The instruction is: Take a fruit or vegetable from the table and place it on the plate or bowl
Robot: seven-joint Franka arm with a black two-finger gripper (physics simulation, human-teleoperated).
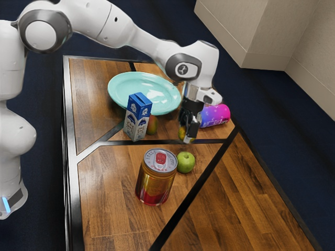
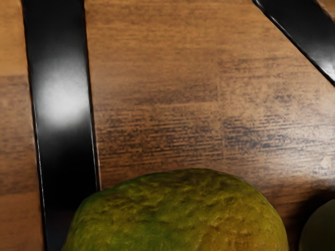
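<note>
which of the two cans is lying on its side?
The pink-and-purple can, lying flat to the exterior view's right of the teal plate. The gold-and-red can stands upright, lid up, beside the green apple.

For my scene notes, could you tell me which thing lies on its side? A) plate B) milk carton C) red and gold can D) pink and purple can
D: the pink and purple can lies on its side; the milk carton and red and gold can stand upright.

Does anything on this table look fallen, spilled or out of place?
Yes: the pink and purple metal can lies on its side near the edge of the wooden table, while the red and gold can stands upright.
</note>
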